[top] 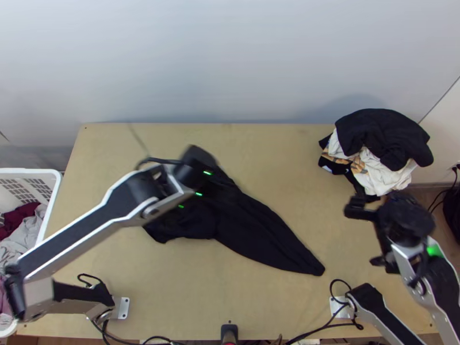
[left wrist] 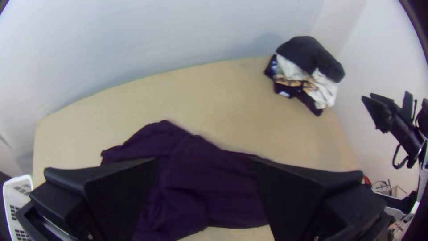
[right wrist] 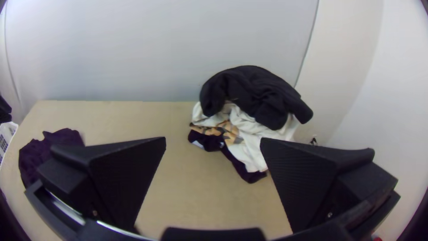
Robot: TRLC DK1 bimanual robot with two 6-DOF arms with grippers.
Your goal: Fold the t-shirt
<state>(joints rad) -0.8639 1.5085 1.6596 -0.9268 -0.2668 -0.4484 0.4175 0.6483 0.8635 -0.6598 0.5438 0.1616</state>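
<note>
And there was the t-shirt (top: pixel 259 230), dark, out on the middle of the table (top: pixel 276 149), crumpled and bunched at its left part and tapering to a narrow end toward the near right. Over that bunched part was the left gripper (top: pixel 200 162), and its fingers (left wrist: pixel 118 192) were wide apart! The left wrist view had the shirt's rumpled cloth lying across the gap between them. Were they touching it? The pictures couldn't settle that one, but the two fingers stood well clear of each other, with no fold pinched between them.

Over to the right gripper (top: pixel 365 236), out above the table's right side, well apart from the t-shirt, and it too was spread wide, open air between its fingers (right wrist: pixel 129 178). Beyond it, at the far right corner, sat the pile of clothes (top: pixel 374 149): a black garment draped on top, white cloth with a tan pattern beneath, a dark piece poking out below. Through the gap in the right wrist view came bare tabletop and part of that pile. And off the table's left side stood the white basket (top: pixel 52 198), with maroon and grey clothes (top: pixel 23 221) in it.
</note>
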